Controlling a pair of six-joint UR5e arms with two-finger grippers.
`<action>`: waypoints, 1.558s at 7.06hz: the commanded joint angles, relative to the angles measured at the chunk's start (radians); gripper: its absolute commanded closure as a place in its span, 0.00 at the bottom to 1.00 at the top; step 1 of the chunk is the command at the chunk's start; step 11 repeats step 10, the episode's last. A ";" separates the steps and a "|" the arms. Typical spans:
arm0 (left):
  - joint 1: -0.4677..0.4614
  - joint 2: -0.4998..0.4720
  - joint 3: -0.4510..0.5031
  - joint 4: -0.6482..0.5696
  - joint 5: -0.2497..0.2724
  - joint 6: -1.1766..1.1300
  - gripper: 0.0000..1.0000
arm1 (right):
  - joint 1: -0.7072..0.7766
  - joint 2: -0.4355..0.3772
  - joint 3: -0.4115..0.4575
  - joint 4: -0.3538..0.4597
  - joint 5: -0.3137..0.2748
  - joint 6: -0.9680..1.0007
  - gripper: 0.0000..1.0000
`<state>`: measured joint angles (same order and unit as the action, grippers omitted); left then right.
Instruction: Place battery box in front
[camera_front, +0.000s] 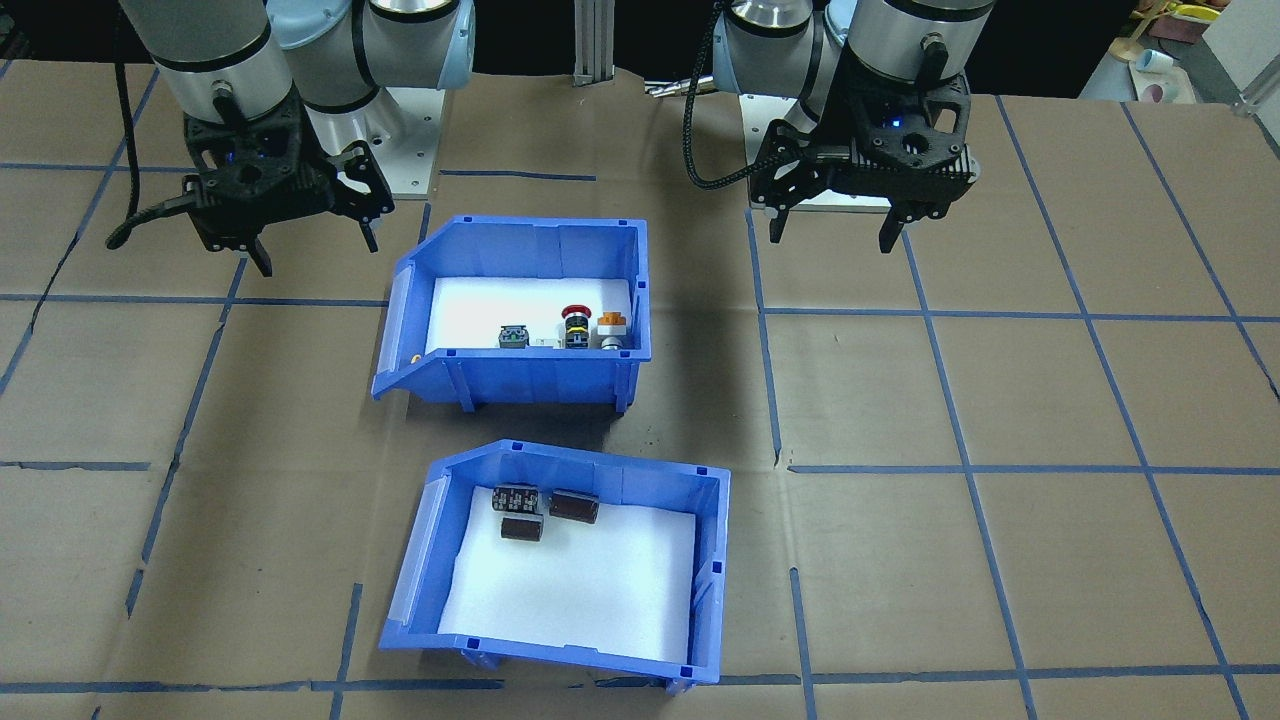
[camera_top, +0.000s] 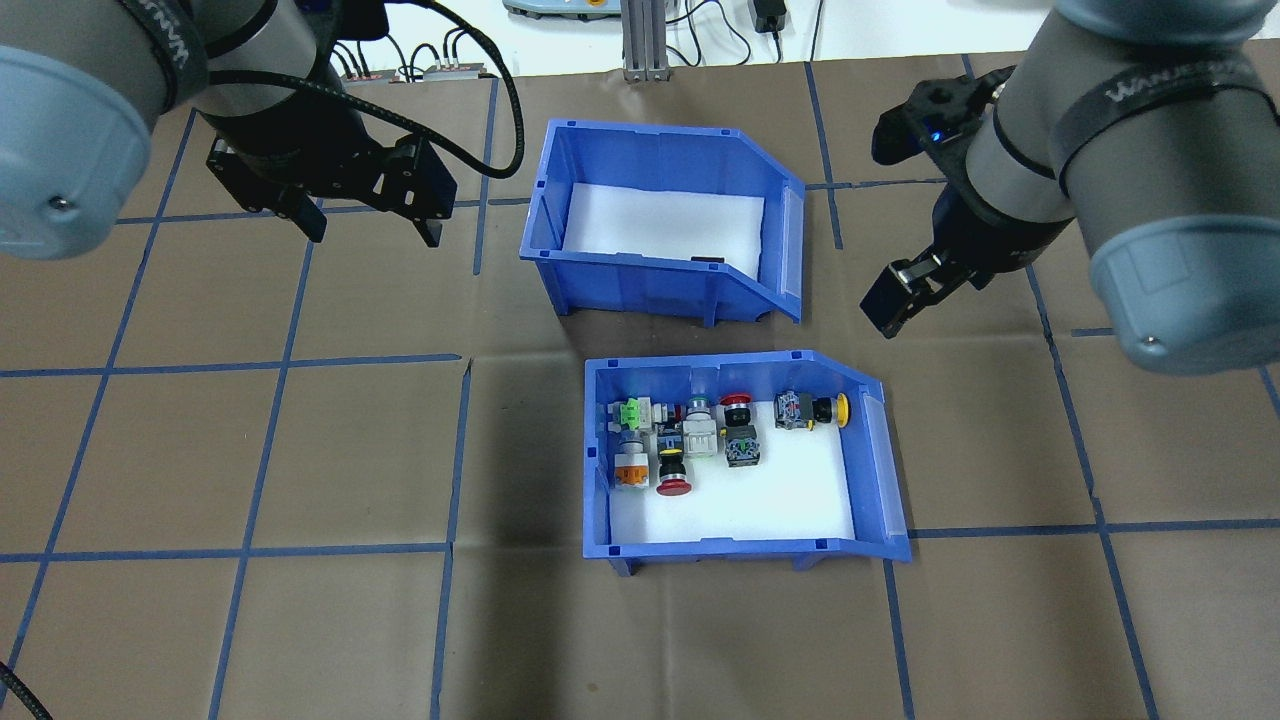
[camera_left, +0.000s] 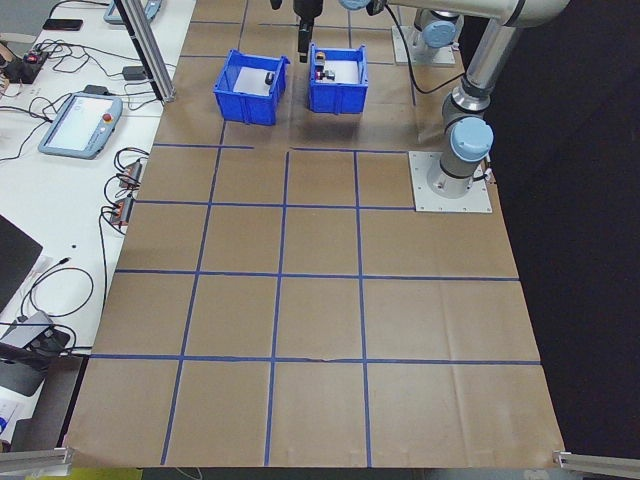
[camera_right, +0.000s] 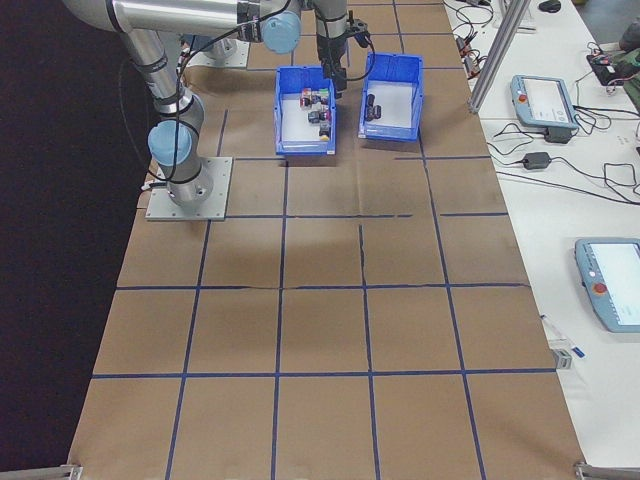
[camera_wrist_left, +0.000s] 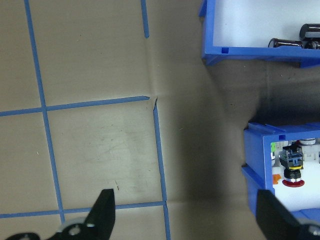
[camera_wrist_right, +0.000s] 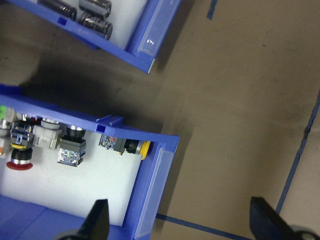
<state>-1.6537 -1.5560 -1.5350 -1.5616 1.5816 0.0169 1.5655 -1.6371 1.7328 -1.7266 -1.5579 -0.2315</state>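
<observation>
In the overhead view the left arm enters from 10 o'clock, its left end effector (camera_top: 368, 218) hanging fingers-down with jaws spread wide, holding nothing. The right arm enters from 2 o'clock; the right end effector (camera_front: 300, 240) also hangs above the surface, jaws apart, gripping nothing.

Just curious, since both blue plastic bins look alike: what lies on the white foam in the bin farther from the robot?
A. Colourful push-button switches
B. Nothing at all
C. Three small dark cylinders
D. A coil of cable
C: in the front-facing view the far blue plastic bin holds three small dark cylinders; the switches sit in the nearer bin.
</observation>
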 joint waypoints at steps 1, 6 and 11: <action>0.000 -0.001 0.003 0.000 0.000 0.000 0.01 | -0.002 0.103 -0.158 0.060 -0.007 0.186 0.00; 0.000 0.000 -0.004 0.000 0.000 -0.002 0.01 | -0.001 0.146 -0.196 0.137 -0.008 0.297 0.00; 0.000 -0.001 -0.005 0.000 0.000 -0.003 0.01 | -0.002 0.143 -0.193 0.137 -0.010 0.297 0.00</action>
